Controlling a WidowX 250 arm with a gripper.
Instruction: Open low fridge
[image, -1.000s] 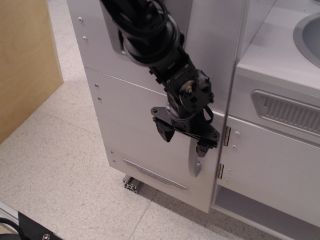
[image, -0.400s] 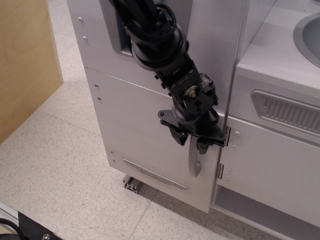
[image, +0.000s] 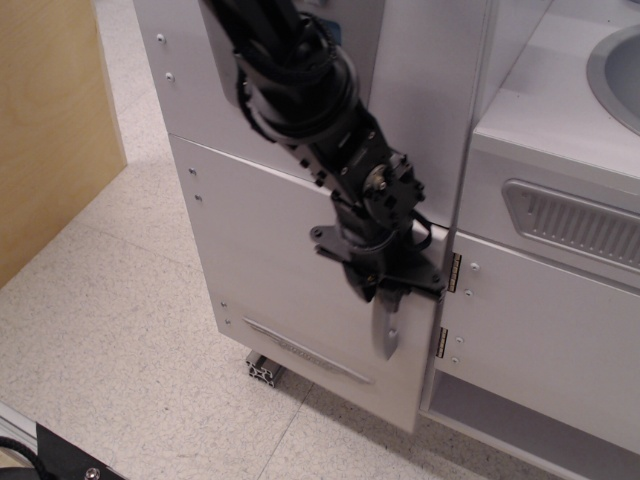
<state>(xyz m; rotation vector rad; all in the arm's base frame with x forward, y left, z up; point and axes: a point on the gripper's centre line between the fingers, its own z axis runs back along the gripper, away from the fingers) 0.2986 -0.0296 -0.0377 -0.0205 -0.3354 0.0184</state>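
The low fridge (image: 265, 255) is a white compartment with a large flat door, a thin grey vent strip (image: 305, 350) near its bottom and a vertical grey bar handle (image: 386, 335) at its right edge. My black gripper (image: 379, 290) reaches down from above, and its fingers are closed around the upper part of the handle. The door's right edge stands slightly out from the cabinet frame, with a narrow gap showing. The top of the handle is hidden behind the gripper.
A white cabinet (image: 545, 340) with hinges and a ribbed grey vent (image: 575, 222) stands to the right, with a grey sink (image: 620, 70) above it. A wooden panel (image: 45, 130) is at the left. An aluminium foot (image: 262, 369) sticks out under the fridge onto the speckled floor (image: 120, 370).
The gripper's fingers went from spread wide beside the handle to closed around it. The handle and the door's right edge have shifted slightly left and outward.
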